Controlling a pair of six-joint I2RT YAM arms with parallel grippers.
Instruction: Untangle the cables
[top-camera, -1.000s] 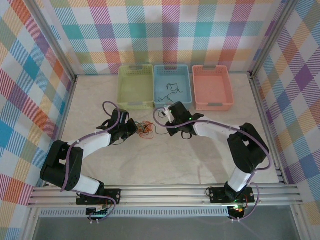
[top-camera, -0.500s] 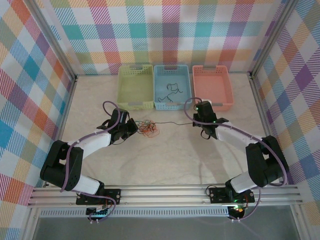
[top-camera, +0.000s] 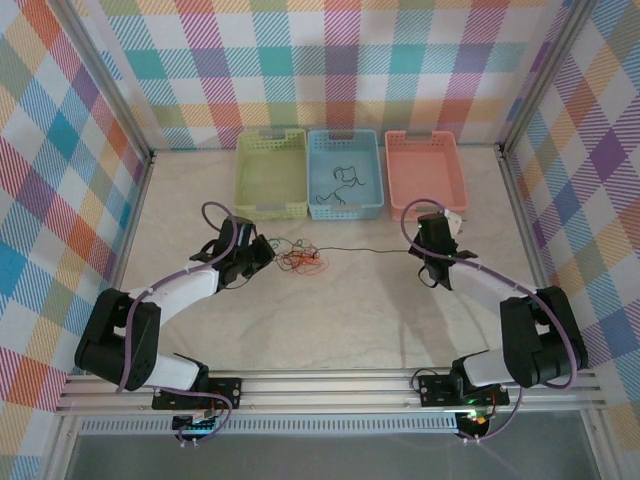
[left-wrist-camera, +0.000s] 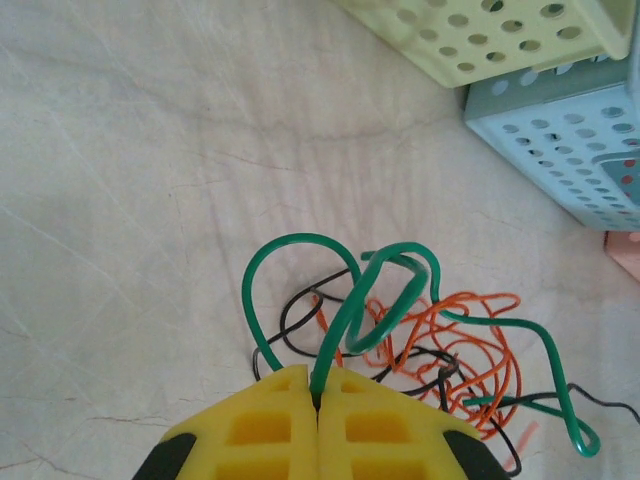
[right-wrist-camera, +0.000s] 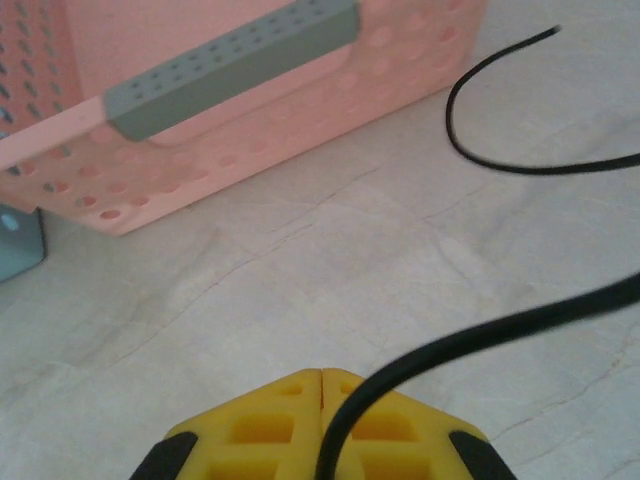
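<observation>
Surface: a pale, marble-patterned tabletop (top-camera: 350, 320) with faint veins, and aluminium rails (top-camera: 330, 390) along its near edge.
Room: plaid walls (top-camera: 60, 150) in pastel checks close in the left, far and right sides.
Baskets: three stand in a row at the far side, a green basket (top-camera: 272, 172) on the left, a blue basket (top-camera: 345, 208) in the middle and a pink basket (top-camera: 425, 175) on the right. Their sides are perforated. A few thin black strands (top-camera: 340, 180) lie in the blue one.
Cables: the cables (top-camera: 298, 258) lie as a loose tangle of orange, black and green loops on the tabletop, left of centre and just near of the gap between the green and blue baskets.
Left gripper: the left gripper (left-wrist-camera: 318, 385) is just left of the tangle, its yellow fingers pressed together and pinching a green wire (left-wrist-camera: 350, 310) that loops up out of the bunch.
Right gripper: the right gripper (right-wrist-camera: 322, 385) is near of the pink basket, fingers pressed together and pinching a black wire (top-camera: 365, 250), which runs almost straight across the tabletop from the tangle to it.
Change, right arm: a second ago it was at the centre, close beside the tangle and near of the blue basket. It has swung well to the right, drawing the black wire out.
Change, left arm: it has kept nearly the same place.
Change, tangle: it now spreads slightly further right.
</observation>
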